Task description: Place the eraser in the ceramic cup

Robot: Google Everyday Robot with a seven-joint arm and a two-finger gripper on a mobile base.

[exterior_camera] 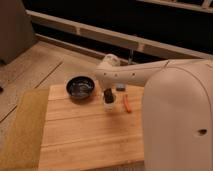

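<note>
Black bowl (80, 88), red stick (127, 104), grey-blue block (120, 87) on wooden table (75, 135).

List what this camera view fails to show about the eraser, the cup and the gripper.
- Gripper: directly over the ceramic cup; the arm hides its upper part.
- Eraser: too small and dark to separate from the gripper.
- Cup interior: covered by the gripper.
- Grey-blue block: partly behind the arm.
</note>
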